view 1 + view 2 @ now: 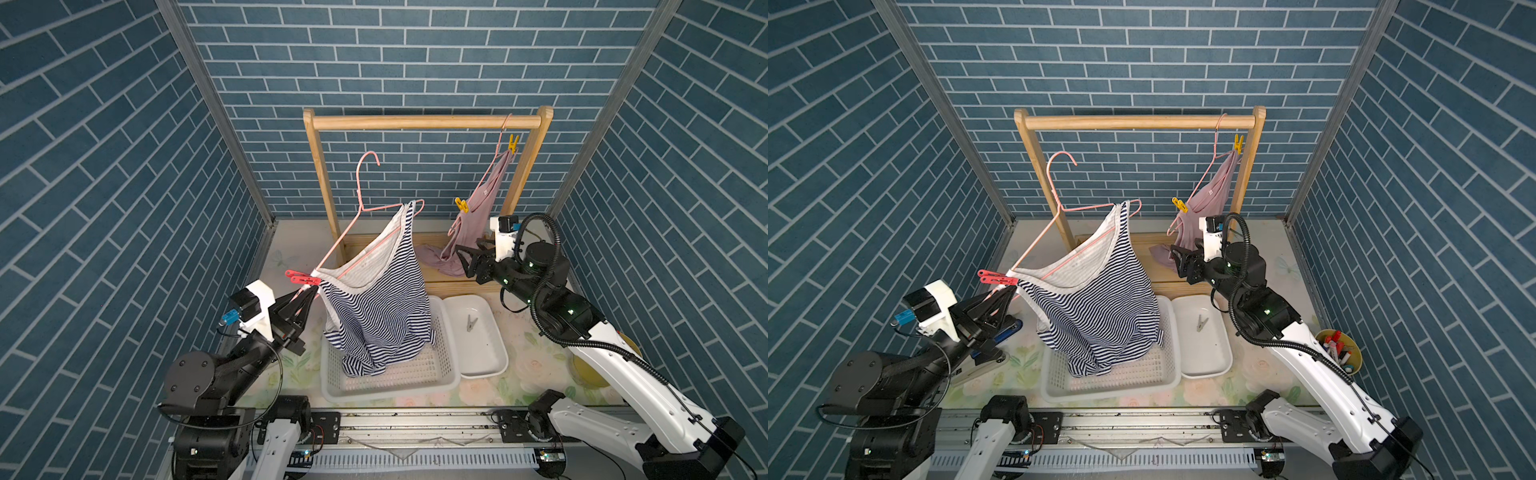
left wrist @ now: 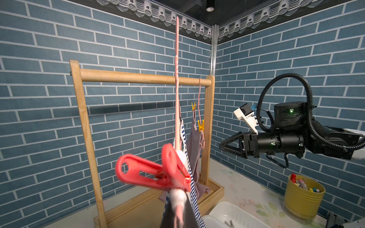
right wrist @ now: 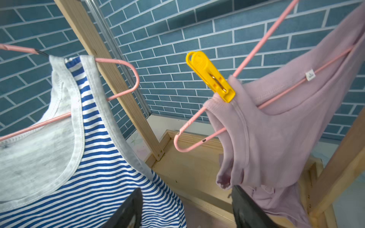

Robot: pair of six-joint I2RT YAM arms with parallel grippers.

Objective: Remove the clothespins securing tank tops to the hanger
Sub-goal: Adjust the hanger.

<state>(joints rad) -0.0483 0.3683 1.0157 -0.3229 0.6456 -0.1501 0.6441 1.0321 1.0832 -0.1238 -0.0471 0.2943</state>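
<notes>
In the lower left of both top views, the left gripper (image 1: pixel 311 293) is clamped shut on the low end of the striped top's hanger (image 2: pixel 177 59), just under the red clothespin (image 1: pixel 302 279) that pins the strap there. The hanger is off the wooden rail (image 1: pixel 415 122) and tilted, so the striped tank top (image 1: pixel 374 307) drapes into the white basket (image 1: pixel 386 390) below. Holding it this way likely steadies the wire and offers the red pin to the other arm.

Right of centre, the right gripper (image 1: pixel 463 261) has its jaws apart and empty, close by the hem of the pink tank top (image 1: pixel 478 224). That top hangs from the rail, fastened by a lower yellow clothespin (image 1: pixel 461 205) and an upper yellow clothespin (image 1: pixel 513 142). The grey clothespin (image 1: pixel 471 323) lies in the white tray (image 1: pixel 490 361), so three pins remain.
</notes>
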